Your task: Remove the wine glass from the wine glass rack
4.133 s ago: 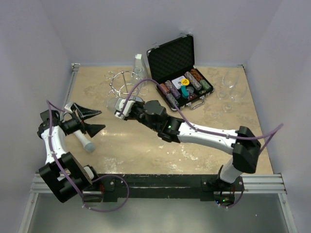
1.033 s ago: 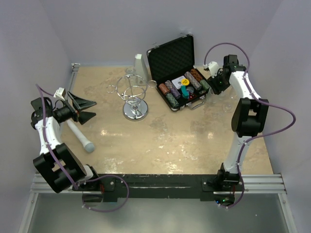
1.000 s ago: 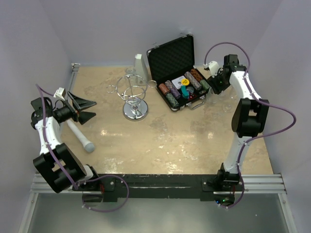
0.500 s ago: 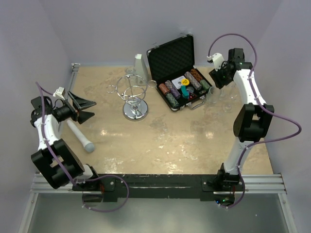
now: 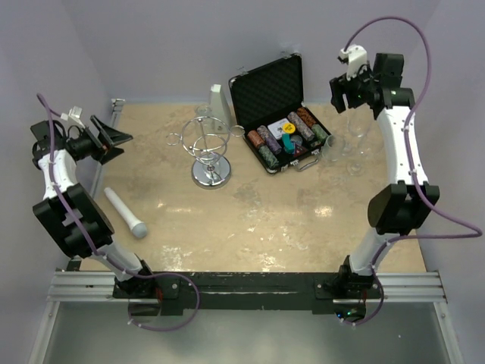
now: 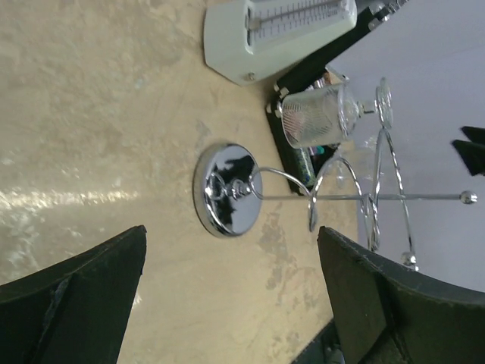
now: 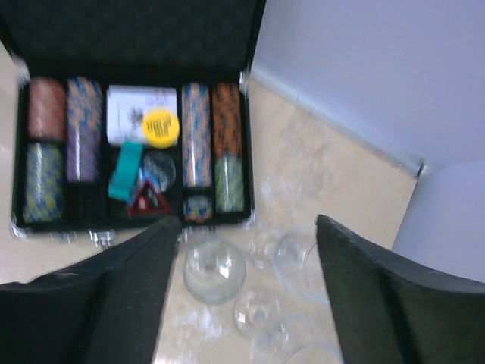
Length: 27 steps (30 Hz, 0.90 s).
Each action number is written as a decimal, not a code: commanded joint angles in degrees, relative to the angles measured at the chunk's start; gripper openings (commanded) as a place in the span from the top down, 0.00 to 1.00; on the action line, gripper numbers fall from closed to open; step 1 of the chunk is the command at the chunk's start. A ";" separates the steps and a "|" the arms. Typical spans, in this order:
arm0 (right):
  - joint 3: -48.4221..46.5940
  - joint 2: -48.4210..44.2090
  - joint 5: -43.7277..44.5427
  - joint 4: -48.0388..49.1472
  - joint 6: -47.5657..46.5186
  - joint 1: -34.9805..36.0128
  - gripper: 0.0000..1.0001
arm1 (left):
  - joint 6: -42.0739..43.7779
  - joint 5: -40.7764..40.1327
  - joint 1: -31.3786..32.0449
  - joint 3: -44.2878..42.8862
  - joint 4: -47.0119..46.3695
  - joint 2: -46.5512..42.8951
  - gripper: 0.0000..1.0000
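Observation:
The chrome wine glass rack (image 5: 210, 152) stands left of centre on its round mirrored base (image 6: 227, 189). One ribbed wine glass (image 6: 317, 115) hangs bowl-down from a wire loop on its far side. Several clear wine glasses stand at the right by the case, the nearest of them (image 5: 333, 149) just beside it. My right gripper (image 5: 341, 97) hovers high above that group, open and empty; in its wrist view a glass (image 7: 214, 269) sits far below the open right gripper (image 7: 246, 227). My left gripper (image 5: 112, 145) is open at the far left, apart from the rack, and its wrist view looks past the left gripper (image 6: 231, 258) at the rack.
An open black case (image 5: 280, 114) of poker chips lies behind centre. A white wedge-shaped box (image 5: 217, 99) stands behind the rack. A white and grey stick (image 5: 126, 213) lies at the left front. Walls close off the left, back and right.
My right gripper has opened and risen away from the glasses, leaving one standing by the case. The left arm has swung back toward the left wall, still open.

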<state>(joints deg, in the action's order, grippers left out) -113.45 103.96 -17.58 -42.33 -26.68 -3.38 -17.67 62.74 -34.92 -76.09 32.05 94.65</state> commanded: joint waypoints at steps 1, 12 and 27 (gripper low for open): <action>9.68 -12.87 -7.37 24.31 7.94 0.30 0.12 | 4.90 -4.54 2.30 -4.59 -14.10 -0.17 0.00; 37.60 -25.40 3.07 68.68 18.59 14.70 0.02 | 20.80 -6.31 8.37 -1.33 -38.31 1.40 0.00; 25.66 -14.14 -2.37 56.85 18.25 19.90 0.02 | 61.44 -0.34 21.46 -2.13 -24.22 8.44 0.00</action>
<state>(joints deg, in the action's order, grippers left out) -80.68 90.59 -17.96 17.15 -6.22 16.10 35.44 58.22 -14.94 -77.71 11.14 101.43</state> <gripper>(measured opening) 0.983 0.996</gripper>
